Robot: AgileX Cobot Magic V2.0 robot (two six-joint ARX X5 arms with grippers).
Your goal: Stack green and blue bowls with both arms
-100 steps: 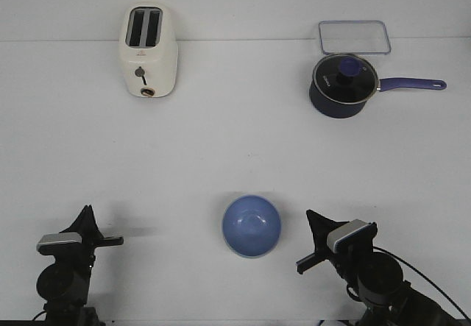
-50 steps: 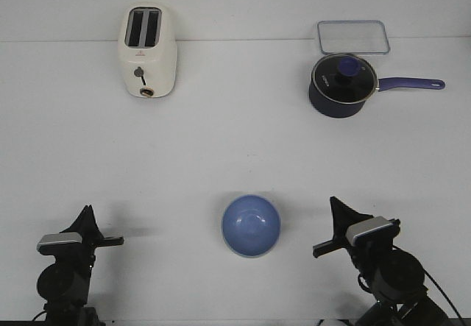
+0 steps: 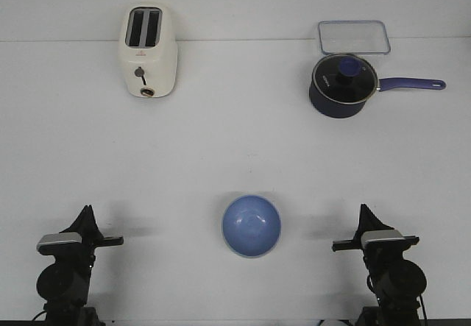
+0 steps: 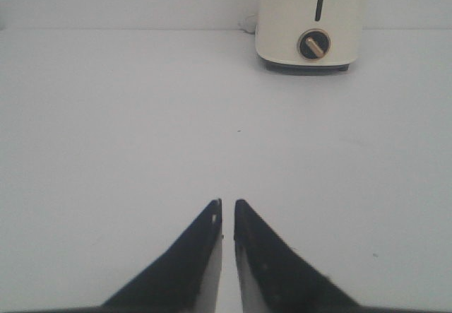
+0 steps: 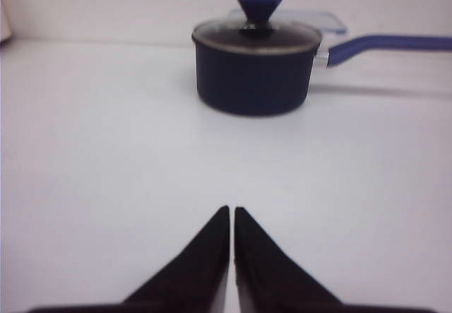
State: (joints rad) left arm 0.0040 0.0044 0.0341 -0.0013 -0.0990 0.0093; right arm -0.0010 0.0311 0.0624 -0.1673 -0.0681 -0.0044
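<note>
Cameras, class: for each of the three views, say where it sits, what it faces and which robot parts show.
Front: high, looking forward over the table; blue bowl, both arms.
Left wrist: on the left arm, facing the toaster; its fingers.
Right wrist: on the right arm, facing the saucepan; its fingers.
Shared: front also shows toaster and saucepan.

- From the front camera we look steeply down over the table (image 3: 235, 142), both arms at our near edge.
- Our left wrist camera rides low behind the left gripper (image 4: 227, 210), facing the toaster (image 4: 314, 20) ahead, also in our front view.
- Our right wrist camera faces the saucepan (image 5: 254, 73) beyond the right gripper (image 5: 232, 215).
</note>
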